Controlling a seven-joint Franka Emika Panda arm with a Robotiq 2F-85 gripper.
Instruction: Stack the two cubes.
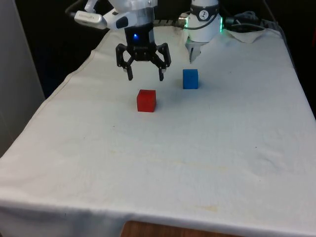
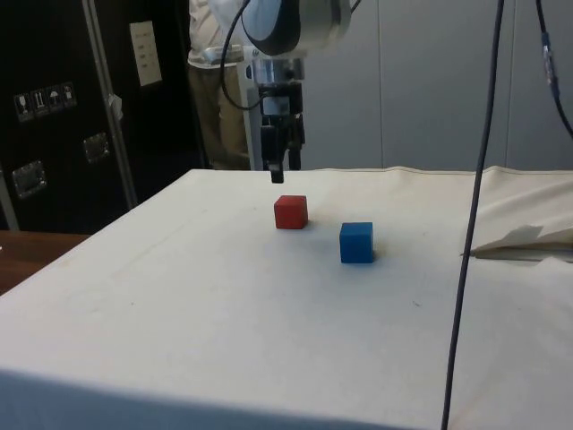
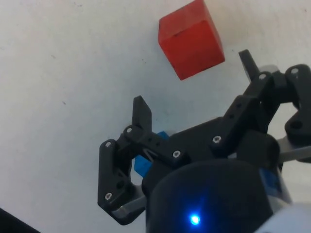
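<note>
red cube (image 1: 146,100) rests on the white cloth (image 1: 158,163), near the table's middle. blue cube (image 1: 190,78) sits apart from it, toward the front view's right and farther back. gripper (image 1: 144,76) hangs directly above the red cube, fingers spread wide, holding nothing. to grasp, it likely needs just a straight descent.

- Apart from a single character on the white arm at the back, no text, number or brand is legible anywhere.
- In the side view a pale sheet (image 2: 144,53) hangs on the dark cabinet (image 2: 54,134); its print is too small to read.
- At about 8 o'clock from that sheet, a strip of small pictogram labels (image 2: 43,99) sits on the same cabinet; the symbols cannot be made out.
</note>
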